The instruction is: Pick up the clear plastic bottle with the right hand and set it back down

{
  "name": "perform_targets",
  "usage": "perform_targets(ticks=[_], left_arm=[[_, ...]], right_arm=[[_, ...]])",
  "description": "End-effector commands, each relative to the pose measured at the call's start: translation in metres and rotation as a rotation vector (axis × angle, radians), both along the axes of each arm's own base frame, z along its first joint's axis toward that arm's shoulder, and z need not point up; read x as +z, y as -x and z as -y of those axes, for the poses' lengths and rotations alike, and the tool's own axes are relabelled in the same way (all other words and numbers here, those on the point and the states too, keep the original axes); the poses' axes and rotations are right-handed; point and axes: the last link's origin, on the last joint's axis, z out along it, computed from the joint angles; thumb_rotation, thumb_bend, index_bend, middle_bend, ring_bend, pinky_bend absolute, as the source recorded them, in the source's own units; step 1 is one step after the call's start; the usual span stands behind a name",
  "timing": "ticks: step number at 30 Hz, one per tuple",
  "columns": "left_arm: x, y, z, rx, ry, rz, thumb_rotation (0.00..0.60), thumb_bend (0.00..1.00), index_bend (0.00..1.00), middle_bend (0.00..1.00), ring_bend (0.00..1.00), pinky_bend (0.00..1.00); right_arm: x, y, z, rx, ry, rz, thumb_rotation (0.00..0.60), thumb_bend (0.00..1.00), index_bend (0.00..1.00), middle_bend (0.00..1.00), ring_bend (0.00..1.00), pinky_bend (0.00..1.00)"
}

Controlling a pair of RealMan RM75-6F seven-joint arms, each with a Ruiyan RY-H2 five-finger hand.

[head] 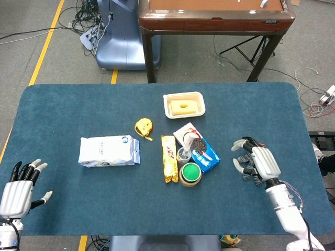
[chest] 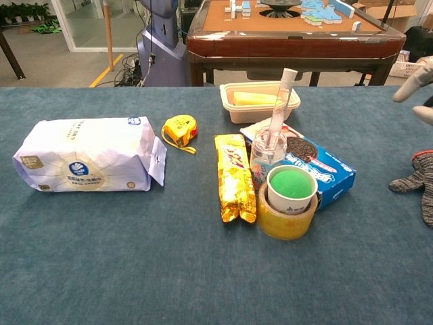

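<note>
Right hand: the right hand (head: pixel 257 163) is seen raised above the knitted glove (chest: pixel 418 181), palm side turned toward the middle of the table (head: pixel 63 115), fingers spread and curved, nothing grasped. Only its fingertips (chest: pixel 411 80) are caught at the right edge of the chest view.
Right forearm: it is angled up from the lower right corner of the head view.
Left hand: the left hand (head: pixel 17 189) is seen at the near left corner, fingers extended and apart, thumb out to the side, nothing held.
Clear plastic bottle: the clear plastic bottle (chest: pixel 268 150) stands upright mid-table, between the gold snack bar (chest: pixel 233 177) and the blue cookie box (chest: pixel 318 166), just behind the green-topped cup (chest: pixel 291 189) set in a tape roll (chest: pixel 284 215). It is well apart from both hands.
</note>
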Motion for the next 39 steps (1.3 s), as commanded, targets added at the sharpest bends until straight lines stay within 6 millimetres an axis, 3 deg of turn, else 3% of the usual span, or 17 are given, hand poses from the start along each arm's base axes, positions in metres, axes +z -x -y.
perform_targets(ticks=[1, 13, 18, 23, 39], left_arm=[[0.0, 0.0, 0.001, 0.002, 0.0, 0.0, 0.6, 0.2, 0.2, 0.12, 0.12, 0.0], [0.0, -0.001, 0.002, 0.002, 0.0, -0.005, 0.6, 0.2, 0.2, 0.12, 0.12, 0.0], [0.001, -0.002, 0.002, 0.003, -0.002, -0.009, 0.6, 0.2, 0.2, 0.12, 0.12, 0.0], [0.002, -0.003, 0.002, -0.001, -0.003, -0.012, 0.6, 0.2, 0.2, 0.12, 0.12, 0.0], [0.006, -0.002, 0.008, 0.008, -0.011, -0.016, 0.6, 0.2, 0.2, 0.12, 0.12, 0.0]], right_arm=[[-0.009, -0.013, 0.017, 0.014, -0.016, 0.0, 0.6, 0.47, 0.41, 0.29, 0.12, 0.23], [-0.033, -0.047, 0.055, 0.011, -0.114, 0.036, 0.6, 0.35, 0.41, 0.26, 0.1, 0.23], [-0.044, -0.058, 0.064, 0.012, -0.161, 0.049, 0.6, 0.35, 0.41, 0.12, 0.04, 0.22], [-0.052, -0.066, 0.072, 0.009, -0.183, 0.061, 0.6, 0.35, 0.43, 0.07, 0.0, 0.18], [-0.072, -0.08, 0.083, 0.008, -0.265, 0.066, 0.6, 0.35, 0.43, 0.05, 0.0, 0.16]])
